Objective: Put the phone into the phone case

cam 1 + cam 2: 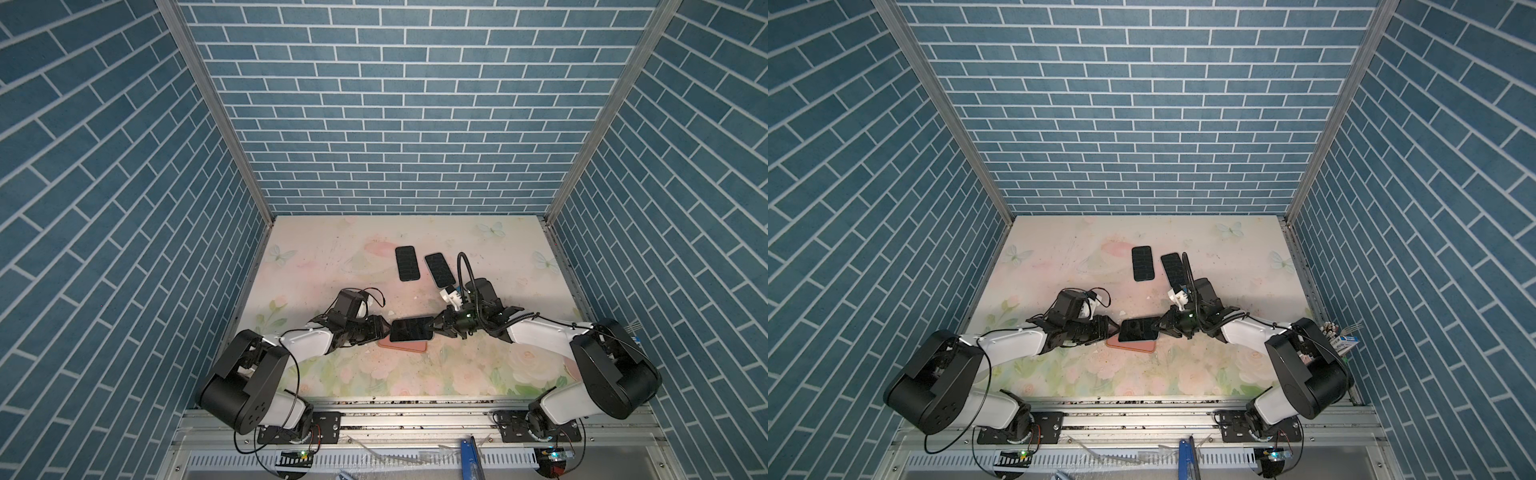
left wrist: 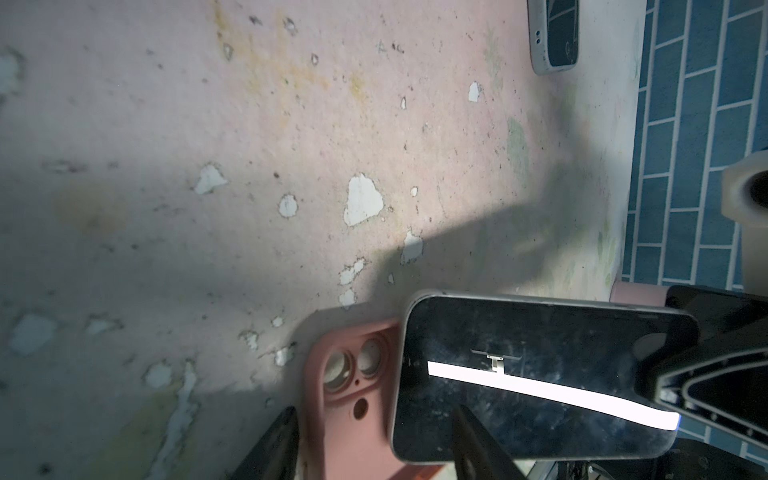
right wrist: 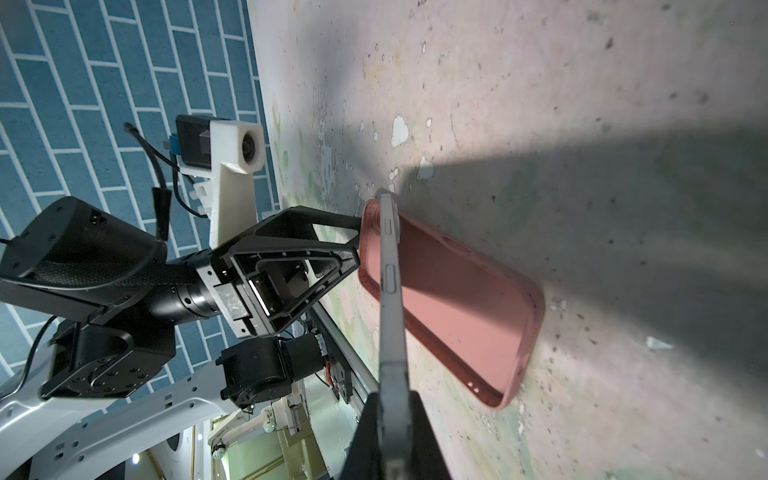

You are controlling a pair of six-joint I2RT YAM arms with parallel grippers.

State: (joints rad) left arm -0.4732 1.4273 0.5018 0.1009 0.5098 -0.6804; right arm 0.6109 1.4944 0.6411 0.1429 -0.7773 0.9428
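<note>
Right gripper [image 1: 434, 328] is pinching the right end of the phone [image 1: 411, 329] tight. The phone hangs just over the pink phone case [image 1: 405, 347], which lies flat on the table [image 1: 332, 257] near the middle. The phone is tilted: its left end is down at the left end of the case, and its right end is up in the air. Left gripper [image 1: 387, 328] sits at the left end of the case with its jaws part way apart. It looks like it only props the case and does not grab it. I think the phone could go in crooked and catch on the soft rim. The case could also slide away when the phone pushes on it. The phone might slip too, since only one end is pinched. Both arms reach in low from the near corners with bent elbows, and the grippers point at each other. Two other phones [image 1: 407, 269] lie farther back.
</note>
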